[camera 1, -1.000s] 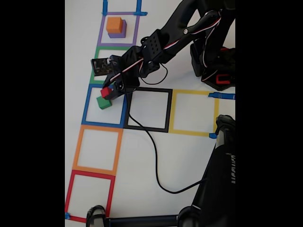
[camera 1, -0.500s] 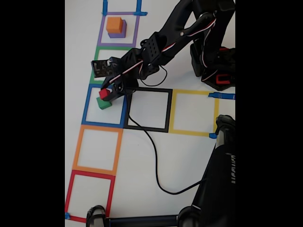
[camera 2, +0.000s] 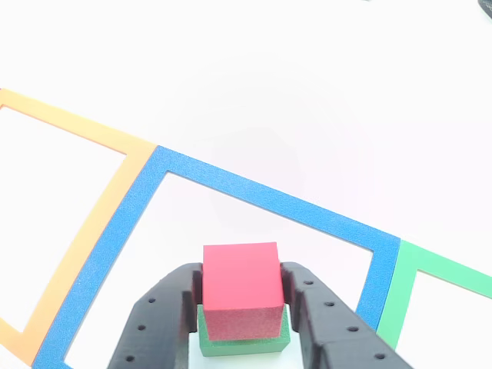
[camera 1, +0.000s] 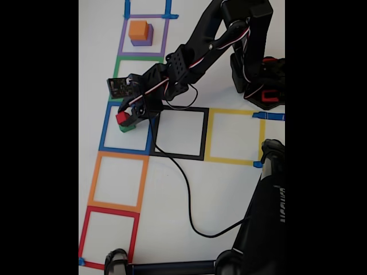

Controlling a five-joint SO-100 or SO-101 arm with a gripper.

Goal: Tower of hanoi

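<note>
My gripper [camera 1: 123, 118] is shut on the red cube [camera 1: 121, 117] and holds it directly over the green cube [camera 1: 127, 128], which sits inside the blue tape square [camera 1: 105, 127]. In the other view the red cube [camera 2: 241, 288] is clamped between the two black fingers [camera 2: 157, 319], and the green cube [camera 2: 243, 343] peeks out just beneath it; whether the two touch I cannot tell. The orange cube [camera 1: 138, 29] rests on the purple cube [camera 1: 145, 40] inside the purple tape square at the top of the fixed view.
Tape squares form a column on the white table: green [camera 1: 116, 69], orange [camera 1: 93, 180] and red [camera 1: 84, 235], with black [camera 1: 205, 134] and yellow [camera 1: 235, 113] ones to the right. A black cable [camera 1: 186, 195] trails across the table. A dark stand [camera 1: 266, 217] fills the lower right.
The gripper with the red cube has shifted left and lower, from beside the green cube to directly above it, now covering most of the green cube.
</note>
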